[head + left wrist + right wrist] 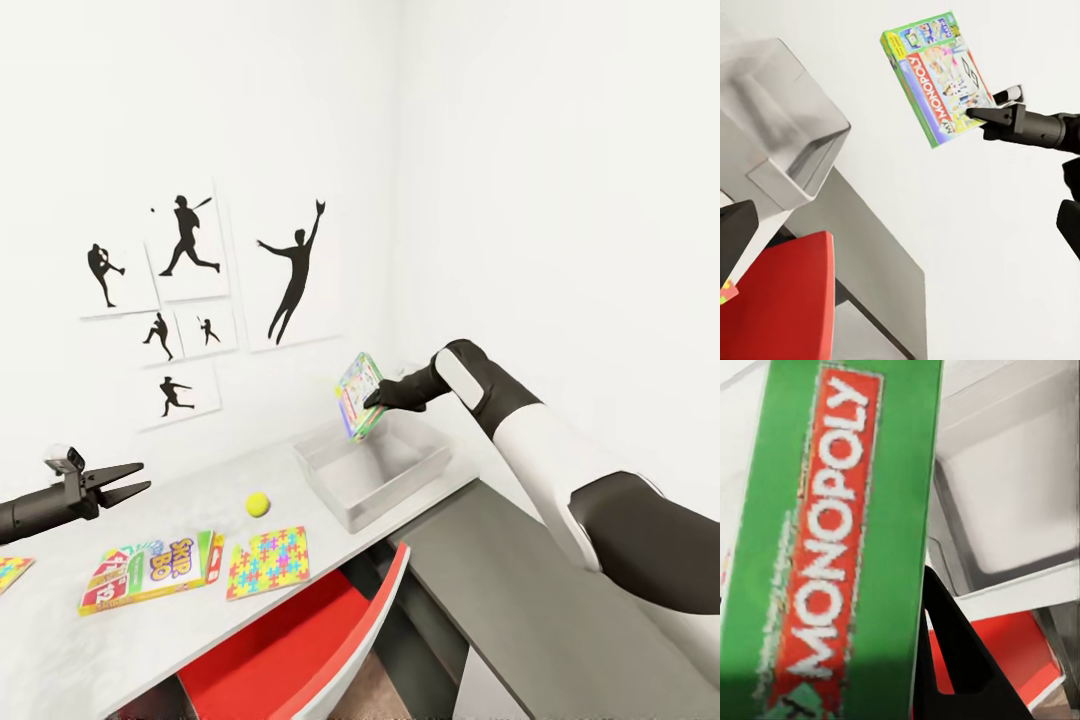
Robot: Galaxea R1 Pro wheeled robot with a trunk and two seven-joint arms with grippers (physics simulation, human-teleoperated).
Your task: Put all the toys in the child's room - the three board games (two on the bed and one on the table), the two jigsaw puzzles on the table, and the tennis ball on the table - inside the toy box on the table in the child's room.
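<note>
Hanging above the toy box (372,478), tilted: green board game (359,396) | pinched at one edge by right gripper (374,400) | left gripper (128,481) spread, apparently empty, over table (200,480) near tennis ball (258,504)

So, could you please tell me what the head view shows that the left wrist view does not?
Head view alone: the tennis ball, the SKIP-BO game, a jigsaw puzzle on the table, the open left tool and baseball silhouettes on the wall. Left wrist view alone: the lettering on the green game's cover. Both: the right tool holding that green game above the toy box, and the red chair.
</note>
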